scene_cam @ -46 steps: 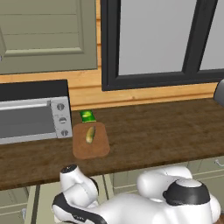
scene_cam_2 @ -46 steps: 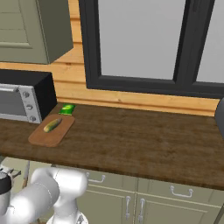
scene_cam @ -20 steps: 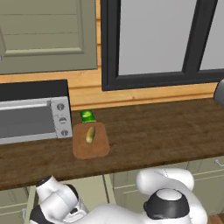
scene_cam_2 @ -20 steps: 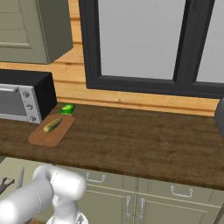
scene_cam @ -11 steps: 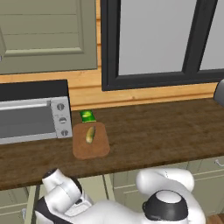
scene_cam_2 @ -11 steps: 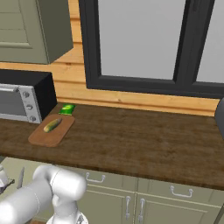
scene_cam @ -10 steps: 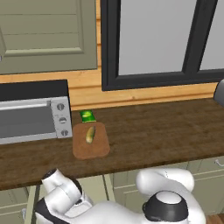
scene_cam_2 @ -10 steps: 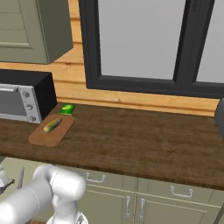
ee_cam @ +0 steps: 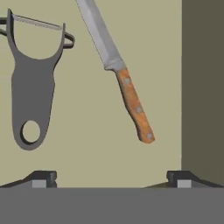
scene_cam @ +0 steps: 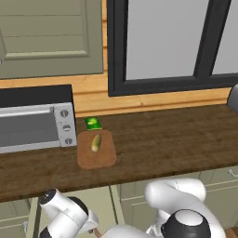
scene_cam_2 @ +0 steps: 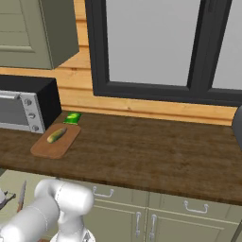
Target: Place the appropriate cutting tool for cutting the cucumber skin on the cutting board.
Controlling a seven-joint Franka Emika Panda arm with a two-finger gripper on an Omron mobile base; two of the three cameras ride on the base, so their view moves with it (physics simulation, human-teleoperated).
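Two tools lie side by side on a pale surface under the wide-open gripper (ee_cam: 109, 177): peeler (ee_cam: 33, 83) left, knife (ee_cam: 119, 70) right, while cucumber (scene_cam: 95, 142) waits on the cutting board (scene_cam: 96, 152) beside the toaster oven (scene_cam: 35, 124).

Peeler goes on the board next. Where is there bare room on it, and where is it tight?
The cutting board is bare along its near half and both side edges around the cucumber, which lies toward the back. It is crowded behind: the green packet and the toaster oven border that corner.
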